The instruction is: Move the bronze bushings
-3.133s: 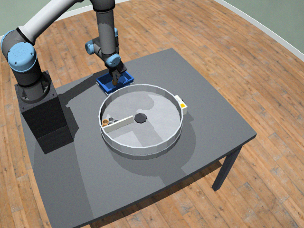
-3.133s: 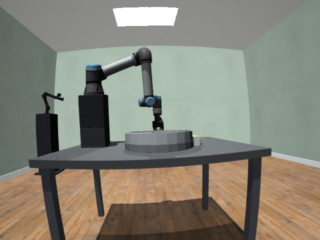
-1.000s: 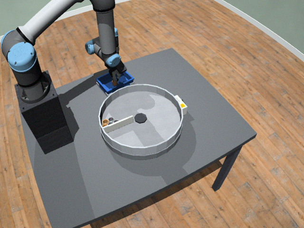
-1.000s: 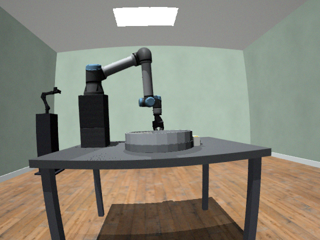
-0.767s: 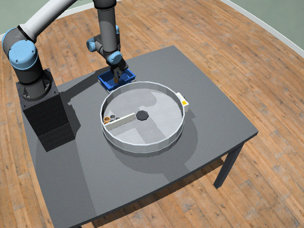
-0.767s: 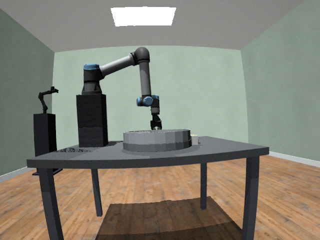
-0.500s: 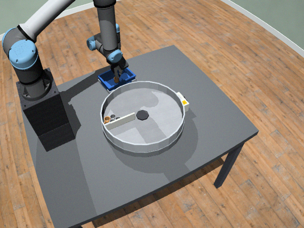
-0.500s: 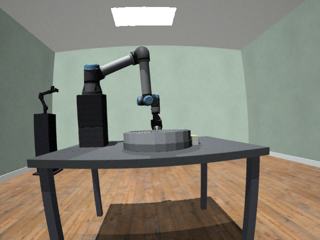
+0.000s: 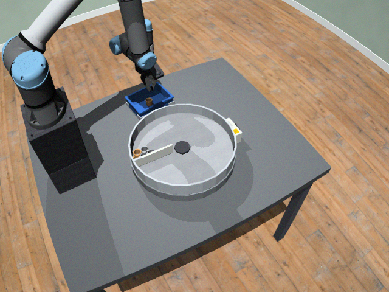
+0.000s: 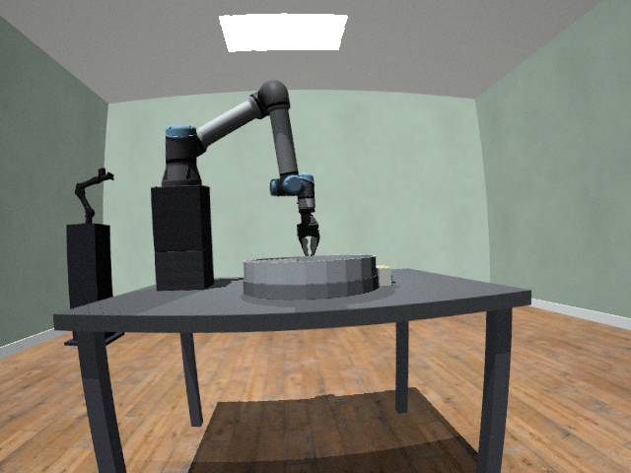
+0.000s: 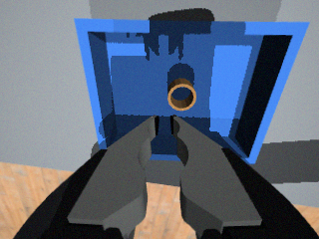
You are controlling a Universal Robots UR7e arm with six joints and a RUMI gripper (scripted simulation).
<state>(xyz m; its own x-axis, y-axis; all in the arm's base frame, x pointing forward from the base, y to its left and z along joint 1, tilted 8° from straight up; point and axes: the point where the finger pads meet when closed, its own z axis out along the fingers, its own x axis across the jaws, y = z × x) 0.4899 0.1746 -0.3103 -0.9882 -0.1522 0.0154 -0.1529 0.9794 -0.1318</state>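
My gripper (image 9: 151, 89) (image 10: 309, 253) (image 11: 164, 117) is nearly closed, a narrow gap between its tips with nothing in it. It hangs above the blue crate (image 9: 144, 112) (image 11: 125, 25). One bronze bushing (image 9: 149, 103) (image 11: 181, 82) stands upright in the crate, below the tips and apart from them. The round, walled turntable (image 9: 183, 189) (image 10: 311, 275) holds a cluster at its left edge, behind the divider. There a bronze bushing (image 9: 137, 154) stands beside a steel bushing (image 9: 144, 149). More bronze and steel shows low in this cluster, partly hidden by the divider; I cannot tell the exact number.
A pale divider (image 9: 154, 156) runs from the turntable's left wall towards the dark hub (image 9: 182, 147). A white box with a yellow square (image 9: 236, 131) stands against the turntable's right side. The arm's black pedestal (image 9: 59, 157) (image 10: 180, 234) stands at the table's left. The turntable wall stands close beside the crate.
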